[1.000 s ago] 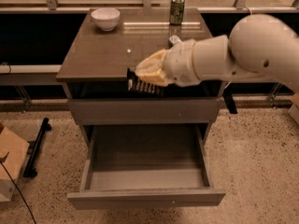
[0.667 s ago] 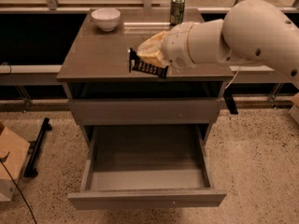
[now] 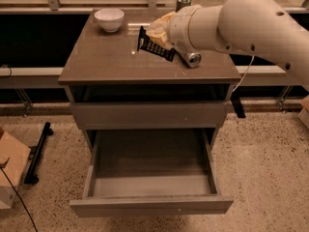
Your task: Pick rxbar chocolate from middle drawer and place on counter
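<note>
While the middle drawer stands open, gripper pinching rxbar chocolate; bar tilted over the counter

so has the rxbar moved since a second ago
Yes. Held in the end effector above the counter, the rxbar went from the counter's front edge back toward its middle.

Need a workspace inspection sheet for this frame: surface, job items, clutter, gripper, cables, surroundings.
Surface: counter, glossy grey-brown top.
Job's things: rxbar chocolate held tilted over the counter; middle drawer pulled open, nothing seen inside.
Clutter: white bowl back left; upright can at the back; silver can on its side, right.
Gripper: gripper over the counter, shut on the bar.
Cables: white cable hanging under the arm; black cable on the floor, left.
Surroundings: cardboard box lower left.
</note>
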